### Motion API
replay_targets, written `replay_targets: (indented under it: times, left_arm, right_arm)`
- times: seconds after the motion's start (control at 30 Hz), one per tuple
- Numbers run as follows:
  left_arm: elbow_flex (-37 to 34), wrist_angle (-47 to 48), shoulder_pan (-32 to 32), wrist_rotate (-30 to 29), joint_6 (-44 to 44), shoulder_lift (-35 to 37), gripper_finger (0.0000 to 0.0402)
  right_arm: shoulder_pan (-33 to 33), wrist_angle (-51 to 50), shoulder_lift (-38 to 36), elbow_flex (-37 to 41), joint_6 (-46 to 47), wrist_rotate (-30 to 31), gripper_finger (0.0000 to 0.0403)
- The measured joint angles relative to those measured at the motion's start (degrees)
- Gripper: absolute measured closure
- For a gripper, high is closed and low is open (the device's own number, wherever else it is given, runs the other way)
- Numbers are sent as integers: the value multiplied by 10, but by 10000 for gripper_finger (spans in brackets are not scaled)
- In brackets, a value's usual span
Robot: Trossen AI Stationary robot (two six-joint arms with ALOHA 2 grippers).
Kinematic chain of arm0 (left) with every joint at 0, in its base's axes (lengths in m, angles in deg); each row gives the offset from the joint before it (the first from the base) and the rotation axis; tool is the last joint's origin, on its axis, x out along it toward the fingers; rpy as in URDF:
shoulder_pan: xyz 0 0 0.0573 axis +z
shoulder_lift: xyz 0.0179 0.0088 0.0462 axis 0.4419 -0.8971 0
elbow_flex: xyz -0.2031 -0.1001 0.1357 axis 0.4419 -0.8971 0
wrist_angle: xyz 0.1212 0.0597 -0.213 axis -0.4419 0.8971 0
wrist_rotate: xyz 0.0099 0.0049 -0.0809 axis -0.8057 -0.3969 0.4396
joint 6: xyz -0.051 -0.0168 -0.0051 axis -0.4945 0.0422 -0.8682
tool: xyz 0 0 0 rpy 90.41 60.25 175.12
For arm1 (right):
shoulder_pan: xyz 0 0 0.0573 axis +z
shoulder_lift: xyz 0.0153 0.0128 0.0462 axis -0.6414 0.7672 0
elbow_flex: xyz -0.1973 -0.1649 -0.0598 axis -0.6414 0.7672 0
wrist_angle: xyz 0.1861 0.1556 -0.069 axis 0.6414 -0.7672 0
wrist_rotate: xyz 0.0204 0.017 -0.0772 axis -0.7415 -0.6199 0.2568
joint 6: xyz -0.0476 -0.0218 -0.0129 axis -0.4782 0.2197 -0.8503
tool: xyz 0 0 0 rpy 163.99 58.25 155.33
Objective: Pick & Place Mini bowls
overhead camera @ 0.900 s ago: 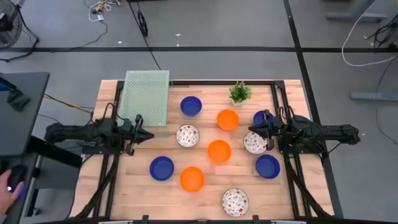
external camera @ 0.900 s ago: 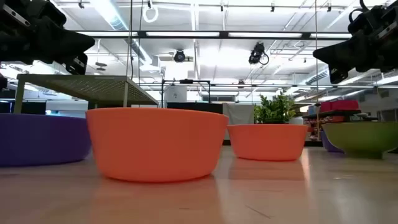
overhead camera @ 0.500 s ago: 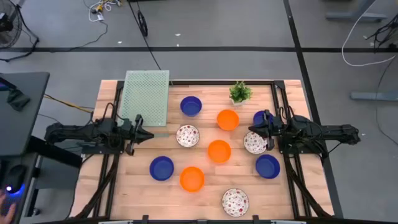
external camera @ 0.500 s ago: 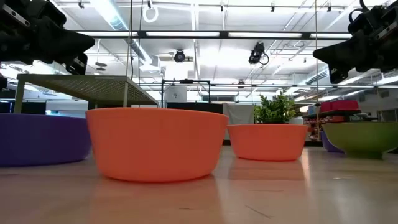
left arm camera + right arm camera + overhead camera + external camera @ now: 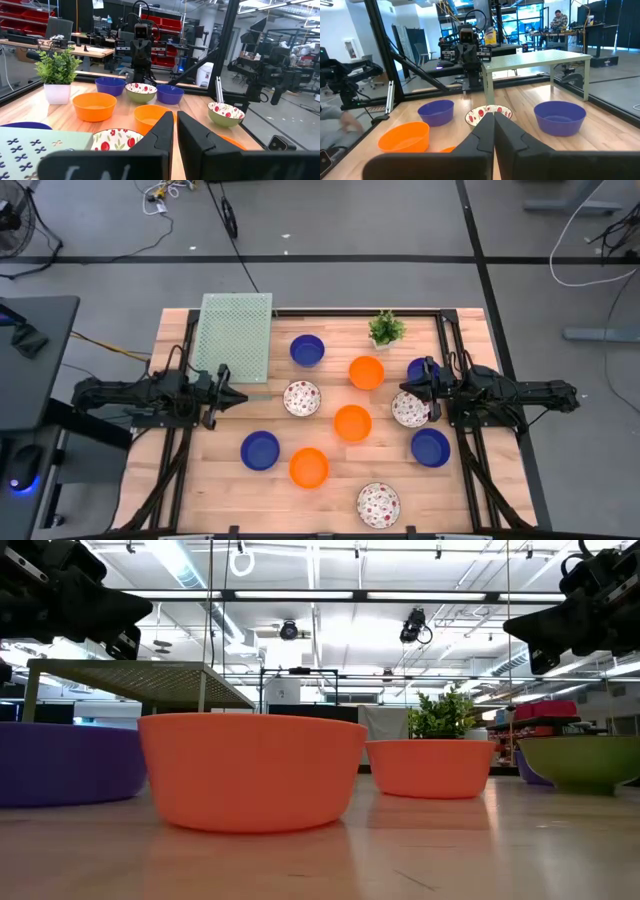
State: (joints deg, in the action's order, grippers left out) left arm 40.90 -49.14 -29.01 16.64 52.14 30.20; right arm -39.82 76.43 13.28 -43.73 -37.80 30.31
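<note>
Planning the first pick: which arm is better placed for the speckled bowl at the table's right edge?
Right. The right pincer hangs beside that speckled bowl; the left pincer waits across the table.

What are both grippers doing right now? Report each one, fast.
Left gripper: shut, empty, raised over the table's left side.
Right gripper: shut, empty, raised over the right side, above a speckled bowl.

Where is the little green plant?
In the high view, the potted plant stands at the table's far edge, right of centre, just above the orange bowl.
</note>
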Motion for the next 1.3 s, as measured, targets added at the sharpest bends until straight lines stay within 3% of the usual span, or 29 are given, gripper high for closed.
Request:
replay_targets:
  times: [0.9,1.0,1.1,1.2,1.3]
  left_arm:
    - [0,-3,0,-1,0,0,374]
    - [0,-30,0,-5,-17,0,374]
    - [0,-75,0,-7,-114,0,374]
    - [0,-133,-10,8,-100,-14,374]
    - [0,-240,-47,8,-54,-71,380]
  right_arm:
    - [0,0,0,0,0,0,392]
    - [0,0,0,0,0,0,392]
    - [0,0,0,0,0,0,392]
    - [0,0,0,0,0,0,392]
    - [0,0,0,0,0,0,392]
